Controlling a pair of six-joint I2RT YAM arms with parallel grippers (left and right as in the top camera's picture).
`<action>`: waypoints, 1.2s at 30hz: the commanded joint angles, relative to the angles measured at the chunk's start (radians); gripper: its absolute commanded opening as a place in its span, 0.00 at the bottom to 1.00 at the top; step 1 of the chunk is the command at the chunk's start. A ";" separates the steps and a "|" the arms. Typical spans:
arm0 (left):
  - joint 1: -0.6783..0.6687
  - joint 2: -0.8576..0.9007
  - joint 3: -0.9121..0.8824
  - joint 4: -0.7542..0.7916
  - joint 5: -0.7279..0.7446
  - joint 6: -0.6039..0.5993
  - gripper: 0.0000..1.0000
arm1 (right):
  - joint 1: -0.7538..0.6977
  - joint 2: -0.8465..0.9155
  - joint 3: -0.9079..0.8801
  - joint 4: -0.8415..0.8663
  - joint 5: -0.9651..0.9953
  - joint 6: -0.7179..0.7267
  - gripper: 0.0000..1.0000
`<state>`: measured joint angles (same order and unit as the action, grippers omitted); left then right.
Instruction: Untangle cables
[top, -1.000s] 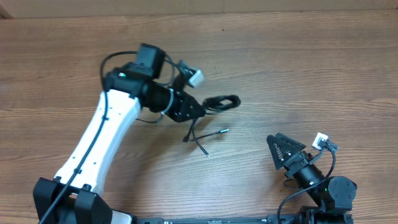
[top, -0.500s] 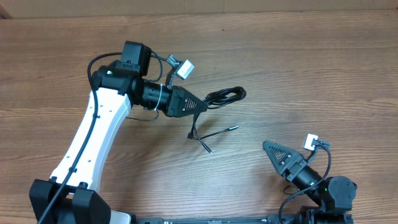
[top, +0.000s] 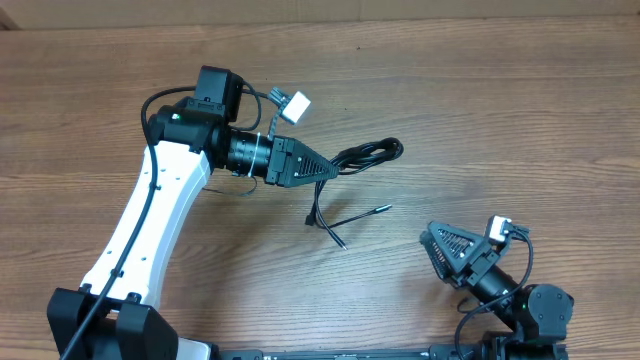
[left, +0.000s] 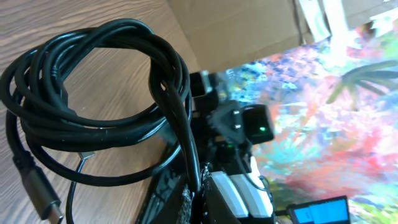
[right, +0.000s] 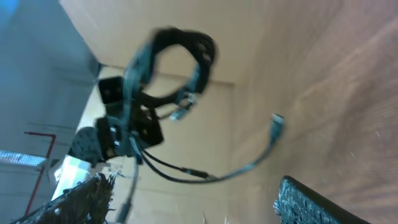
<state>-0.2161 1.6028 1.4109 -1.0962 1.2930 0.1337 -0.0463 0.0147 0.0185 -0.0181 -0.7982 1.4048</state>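
In the middle of the overhead view, the left gripper (top: 325, 170) is clamped on the cables (top: 370, 153), pinching the coiled bundle by its near edge; the coil juts toward the right of the frame past the fingertips, while two loose ends (top: 360, 214) trail down toward the table (top: 500, 100), one running right and one pointing to the lower right. The grip at the edge seems chosen so that the free strands fall clear of the coil and show where they cross; whether the bundle is off the wood is hard to tell from above, though the right wrist view shows it raised (right: 202, 53) with a plug (right: 275, 122) dangling below. The left wrist view fills its left half with the looped cords (left: 165, 68); several turns are wound over each other, and a flat plug (left: 38, 190) sits at the lower left. At the lower right of the overhead frame, the right gripper (top: 437, 250) stands spread and empty, well apart from the bundle; it faces the cables, probably ready to take a loose end.
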 joint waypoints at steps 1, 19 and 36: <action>0.000 -0.017 0.024 -0.006 -0.036 0.000 0.04 | 0.014 -0.011 -0.011 0.060 0.076 -0.063 0.84; -0.007 -0.017 0.024 -0.007 -0.126 0.071 0.05 | 0.014 0.238 0.047 -0.006 0.120 -0.309 0.89; -0.020 -0.017 0.024 -0.016 -0.149 0.177 0.04 | 0.013 0.426 0.061 -0.007 0.108 -0.359 1.00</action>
<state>-0.2230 1.6028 1.4109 -1.1072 1.1347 0.2718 -0.0383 0.4408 0.0467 -0.0288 -0.6914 1.0569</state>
